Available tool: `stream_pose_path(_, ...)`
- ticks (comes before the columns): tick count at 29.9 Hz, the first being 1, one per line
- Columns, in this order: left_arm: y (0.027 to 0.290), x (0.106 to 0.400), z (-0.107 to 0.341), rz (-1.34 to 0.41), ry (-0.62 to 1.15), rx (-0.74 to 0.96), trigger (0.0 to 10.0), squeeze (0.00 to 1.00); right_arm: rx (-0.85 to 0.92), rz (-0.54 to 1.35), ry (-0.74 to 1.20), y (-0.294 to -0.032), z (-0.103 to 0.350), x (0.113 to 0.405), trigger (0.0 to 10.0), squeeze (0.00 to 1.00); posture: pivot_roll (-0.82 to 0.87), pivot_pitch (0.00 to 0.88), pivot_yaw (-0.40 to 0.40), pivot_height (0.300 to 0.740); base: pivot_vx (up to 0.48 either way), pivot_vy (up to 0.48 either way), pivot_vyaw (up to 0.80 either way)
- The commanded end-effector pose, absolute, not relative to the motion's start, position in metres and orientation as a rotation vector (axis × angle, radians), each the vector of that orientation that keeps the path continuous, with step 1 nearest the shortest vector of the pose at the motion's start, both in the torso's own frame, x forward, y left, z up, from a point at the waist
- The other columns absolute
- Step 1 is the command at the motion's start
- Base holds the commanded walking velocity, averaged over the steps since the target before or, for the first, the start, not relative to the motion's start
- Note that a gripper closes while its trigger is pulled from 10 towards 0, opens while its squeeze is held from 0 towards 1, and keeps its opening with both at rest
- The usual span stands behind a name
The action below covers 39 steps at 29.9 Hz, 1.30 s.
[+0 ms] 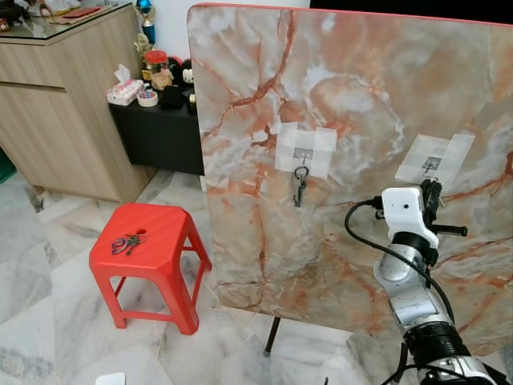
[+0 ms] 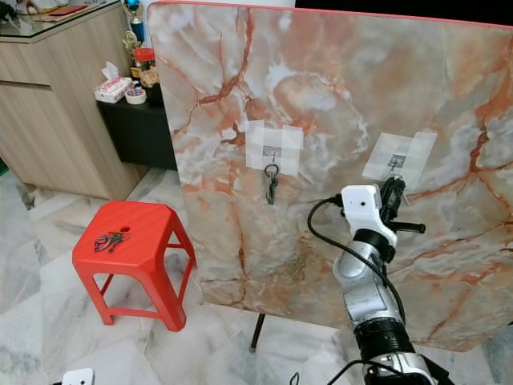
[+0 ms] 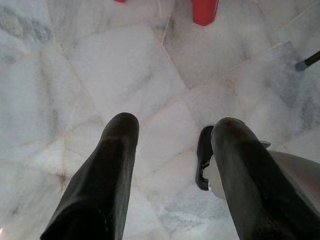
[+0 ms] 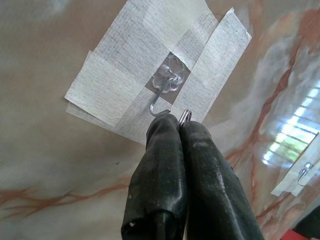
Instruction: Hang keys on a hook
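A marble-patterned board (image 1: 353,96) stands upright with two taped-on metal hooks. One set of keys (image 1: 300,186) hangs from the left hook. My right gripper (image 4: 179,125) is raised to the right hook (image 4: 161,100), shut on a silver key ring (image 4: 185,115) that sits just beside the hook's tip; the keys below it are hidden by the fingers. In the eye views this gripper (image 1: 433,191) is just under the right hook (image 1: 431,166). Another bunch of keys (image 1: 127,243) lies on a red stool (image 1: 152,241). My left gripper (image 3: 172,127) hangs open above the floor.
A wooden cabinet (image 1: 56,104) stands at the left, and beside it a black low table (image 1: 160,132) carries a tissue box and jars. The board's thin stand leg (image 1: 272,337) reaches the white marble floor (image 1: 64,321) near the stool.
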<state>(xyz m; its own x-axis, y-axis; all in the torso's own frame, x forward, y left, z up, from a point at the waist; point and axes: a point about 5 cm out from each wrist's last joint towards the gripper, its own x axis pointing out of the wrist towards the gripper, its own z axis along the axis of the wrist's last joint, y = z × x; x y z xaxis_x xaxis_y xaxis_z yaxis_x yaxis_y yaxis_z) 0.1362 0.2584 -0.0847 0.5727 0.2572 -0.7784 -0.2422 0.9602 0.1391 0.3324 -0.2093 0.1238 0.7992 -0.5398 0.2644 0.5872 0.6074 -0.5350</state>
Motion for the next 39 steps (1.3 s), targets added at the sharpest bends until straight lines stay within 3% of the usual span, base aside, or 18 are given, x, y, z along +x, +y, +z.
stream_pose_path(1, 0.257, 0.133, -0.087, 0.286, 0.941, 0.025, 10.0, 0.0, -0.648, -0.666, -0.072, -0.214, 0.127, 0.335, 10.0, 0.0, 0.0, 0.0, -0.016, 0.74, 0.0, 0.0, 0.0)
stream_pose_path(13, 0.276, 0.127, -0.082, 0.31, 0.934, 0.027, 10.0, 0.0, -0.661, -0.643, -0.054, -0.213, 0.128, 0.34, 10.0, 0.0, 0.0, 0.0, -0.02, 0.74, 0.0, 0.0, 0.0)
stream_pose_path(22, 0.257, 0.117, -0.091, 0.293, 0.954, 0.018, 10.0, 0.0, -0.705, -0.608, -0.066, -0.208, 0.129, 0.343, 10.0, 0.0, 0.01, 0.0, -0.022, 0.74, 0.0, 0.0, 0.0)
stream_pose_path(39, 0.243, 0.141, -0.088, 0.271, 0.932, 0.018, 10.0, 0.0, -0.709, -0.625, -0.039, -0.212, 0.127, 0.343, 10.0, 0.0, 0.0, 0.0, -0.022, 0.74, 0.0, 0.0, 0.0)
